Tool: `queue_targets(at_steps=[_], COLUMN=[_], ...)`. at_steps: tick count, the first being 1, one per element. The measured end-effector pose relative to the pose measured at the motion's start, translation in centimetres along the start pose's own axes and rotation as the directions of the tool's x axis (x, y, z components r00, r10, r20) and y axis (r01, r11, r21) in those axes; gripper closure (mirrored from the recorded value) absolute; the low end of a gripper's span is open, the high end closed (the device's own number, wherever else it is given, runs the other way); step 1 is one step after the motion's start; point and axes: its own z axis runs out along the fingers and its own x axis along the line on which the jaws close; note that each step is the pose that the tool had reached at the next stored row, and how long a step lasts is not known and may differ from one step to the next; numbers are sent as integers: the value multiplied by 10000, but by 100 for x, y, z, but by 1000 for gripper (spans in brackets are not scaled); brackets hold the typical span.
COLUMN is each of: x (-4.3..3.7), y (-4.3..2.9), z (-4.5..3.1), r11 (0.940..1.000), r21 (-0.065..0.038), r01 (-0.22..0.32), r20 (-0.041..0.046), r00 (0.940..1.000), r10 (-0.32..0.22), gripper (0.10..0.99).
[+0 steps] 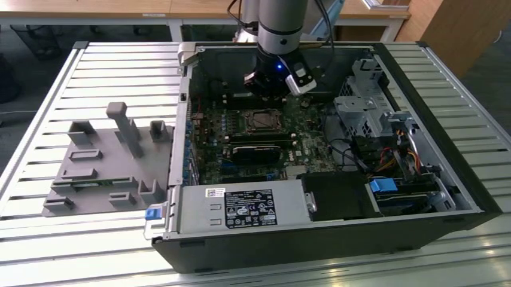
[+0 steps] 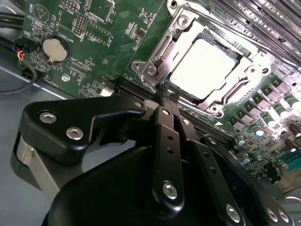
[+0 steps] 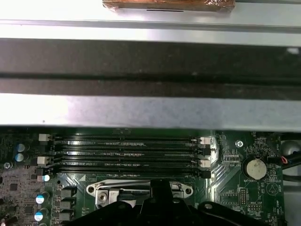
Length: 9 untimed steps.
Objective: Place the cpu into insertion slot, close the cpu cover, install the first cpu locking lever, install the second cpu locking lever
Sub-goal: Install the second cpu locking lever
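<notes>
Exterior view: an open computer case (image 1: 335,239) lies on its side on a slatted metal surface (image 1: 96,66). The robot arm (image 1: 281,24) reaches down into the case from above, and its gripper (image 1: 267,89) hangs just over the green motherboard (image 1: 209,149), close to the far edge of the insertion slot (image 1: 262,121). The slot sits near the middle of the board, a small square with a silver rim. A grey plastic fixture (image 1: 108,161) stands on the surface to the exterior view's left of the case, well apart from the arm.

Second wrist view: the two black fingers (image 2: 165,122) are drawn together, tip against tip, with nothing seen between them. The tips rest right at one corner of the socket. The cpu (image 2: 207,66), with its dull silver top, lies flat inside the insertion slot. The cpu cover (image 2: 176,33), a silver frame, lies down around the chip. A thin metal lever (image 2: 162,47) runs along one side of the frame. A round coin battery (image 2: 55,49) sits on the board, well away from the socket.

First wrist view: four long black memory slots (image 3: 124,155) run across the board just beyond the socket's silver frame. The case wall (image 3: 150,70) rises behind them. The coin battery shows off to one side of the slots.
</notes>
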Motion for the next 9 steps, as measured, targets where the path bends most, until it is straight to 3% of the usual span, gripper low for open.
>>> queue_targets(at_steps=[9], x=[-16], y=[-63], z=[-8], r11=[10000], r21=[-1], r01=[0], r20=[0], r00=[10000], r10=[0], gripper=[980])
